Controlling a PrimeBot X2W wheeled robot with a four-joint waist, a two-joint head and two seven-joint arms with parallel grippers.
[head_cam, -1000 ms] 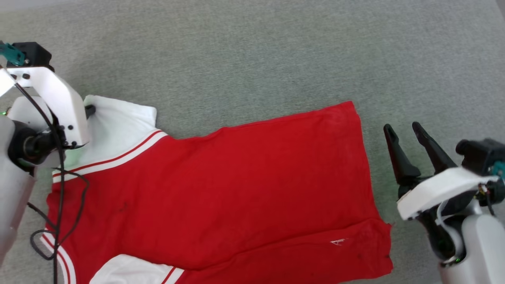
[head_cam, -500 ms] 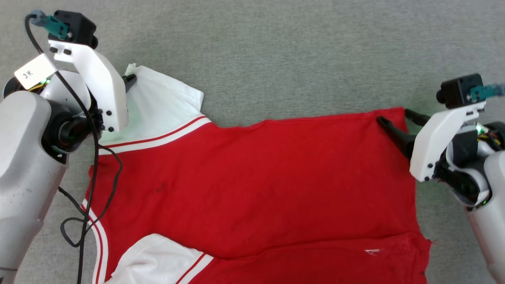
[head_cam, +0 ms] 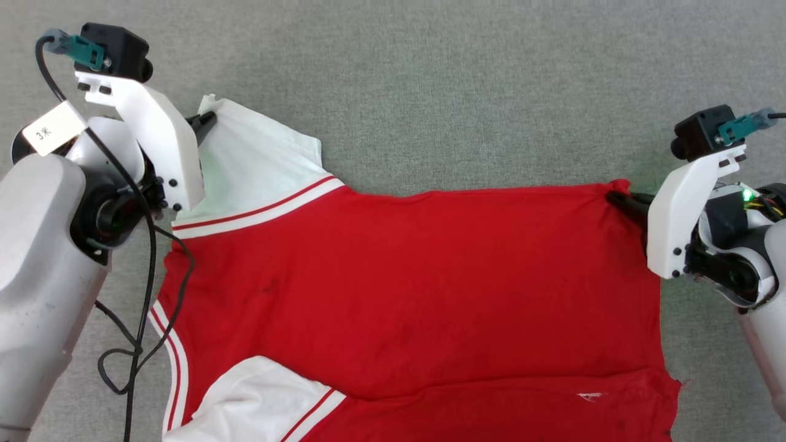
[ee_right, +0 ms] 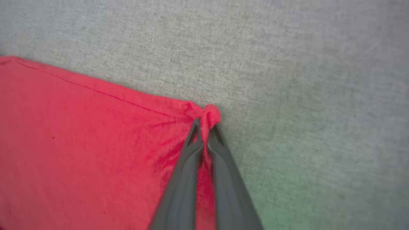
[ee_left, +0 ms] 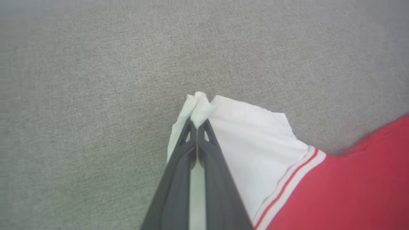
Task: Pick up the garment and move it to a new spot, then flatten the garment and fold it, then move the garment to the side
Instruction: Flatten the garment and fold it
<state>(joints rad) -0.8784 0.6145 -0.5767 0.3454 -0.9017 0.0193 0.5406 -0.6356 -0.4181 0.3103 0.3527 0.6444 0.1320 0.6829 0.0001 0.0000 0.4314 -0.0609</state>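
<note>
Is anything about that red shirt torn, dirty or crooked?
Yes. The shirt has a ragged, frayed hem corner nearest the robot's right side, and small dark specks on the red cloth. Both far corners are bunched where the left claw and right claw pinch them.

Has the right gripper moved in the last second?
Yes. Judged against the garment, the right gripper went from beside its hem, open and apart, forward to the far hem corner, now shut on it.
</note>
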